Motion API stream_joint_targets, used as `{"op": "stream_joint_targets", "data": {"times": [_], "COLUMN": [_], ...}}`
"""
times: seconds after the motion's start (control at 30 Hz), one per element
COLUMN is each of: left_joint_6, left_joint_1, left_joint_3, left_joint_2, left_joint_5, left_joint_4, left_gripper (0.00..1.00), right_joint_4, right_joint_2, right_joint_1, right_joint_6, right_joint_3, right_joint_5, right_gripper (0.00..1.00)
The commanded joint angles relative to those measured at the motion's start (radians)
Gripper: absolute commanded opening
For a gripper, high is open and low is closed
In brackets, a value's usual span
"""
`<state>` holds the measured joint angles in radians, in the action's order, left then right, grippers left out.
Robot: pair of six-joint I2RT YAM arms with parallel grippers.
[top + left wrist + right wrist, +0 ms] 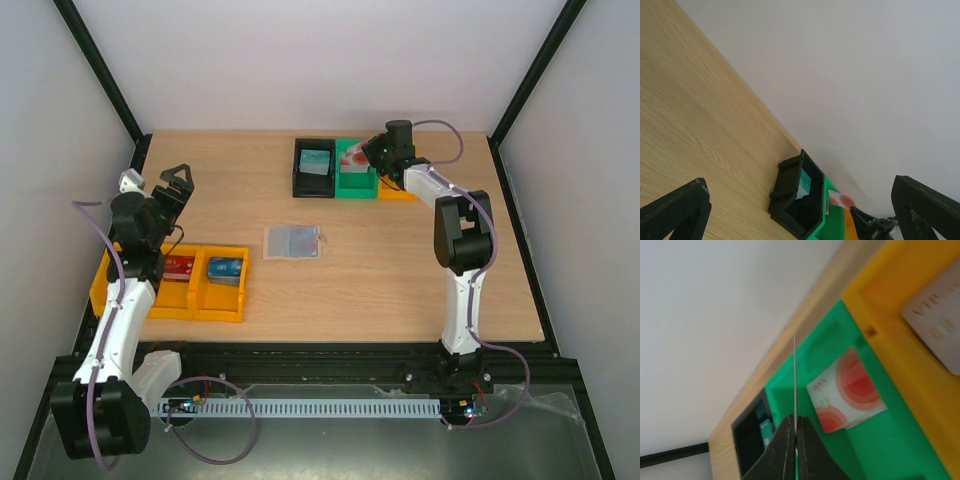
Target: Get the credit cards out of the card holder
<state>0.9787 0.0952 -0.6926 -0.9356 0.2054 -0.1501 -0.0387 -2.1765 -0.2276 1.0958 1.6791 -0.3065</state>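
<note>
Card holder: it lay open and flat in the middle of the surface. No arm touched it.
Right end effector: it was shut tight on a thin card, held on its edge over the green bin.
Left end effector: it was wide open and held nothing, up over the left side of the surface.
Done: a red card lay in the near yellow bin and a grey card lay in the far yellow bin. Those two looked to be out of the holder.
Left to do: the thin card likely had to be dropped in a bin. I could not tell if any card was left inside the holder.
Top view only: the card holder, both arms, the red card and a blue card beside it.
Right wrist view only: the "VIP" letters on the grey card, and a card with red circles in the green bin.
Left wrist view only: the open fingers up close, with the black bin far off.
</note>
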Motion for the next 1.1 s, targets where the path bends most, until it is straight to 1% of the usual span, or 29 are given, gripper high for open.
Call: {"op": "stream_joint_targets", "data": {"times": [0.0,0.17,0.33,0.43,0.6,0.63,0.77,0.87,1.0,1.07], "left_joint_6": [0.020,0.028,0.018,0.017,0.015,0.017,0.018,0.019,0.020,0.020], "left_joint_1": [0.006,0.007,0.019,0.029,0.038,0.039,0.042,0.044,0.044,0.044], "left_joint_3": [0.011,0.025,0.021,0.019,0.019,0.020,0.021,0.022,0.022,0.021], "left_joint_2": [-0.003,0.002,0.002,-0.001,-0.004,-0.004,-0.003,-0.002,-0.002,-0.001], "left_joint_5": [0.009,0.010,0.010,0.008,0.009,0.009,0.010,0.011,0.013,0.014], "left_joint_4": [-0.057,-0.045,-0.040,-0.048,-0.056,-0.055,-0.056,-0.061,-0.062,-0.064], "left_gripper": [1.00,0.99,0.99,1.00,1.00,0.99,0.99,1.00,0.99,0.99], "right_joint_4": [-0.035,-0.029,-0.018,-0.018,0.010,0.027,0.097,0.187,0.267,0.285], "right_joint_2": [0.030,-0.063,-0.112,-0.124,-0.141,-0.145,-0.133,-0.132,-0.117,-0.109], "right_joint_1": [0.000,-0.002,-0.017,-0.024,-0.030,-0.030,-0.029,-0.030,-0.030,-0.029], "right_joint_6": [0.043,0.061,0.059,0.078,0.065,0.060,0.011,-0.057,-0.140,-0.171], "right_joint_3": [-0.058,0.034,0.111,0.117,0.145,0.154,0.183,0.240,0.282,0.297], "right_joint_5": [0.038,-0.006,-0.003,-0.006,0.005,0.009,0.065,0.116,0.180,0.210], "right_gripper": [0.02,0.02,0.02,0.02,0.02,0.04,0.24,0.36,0.46,0.49]}}
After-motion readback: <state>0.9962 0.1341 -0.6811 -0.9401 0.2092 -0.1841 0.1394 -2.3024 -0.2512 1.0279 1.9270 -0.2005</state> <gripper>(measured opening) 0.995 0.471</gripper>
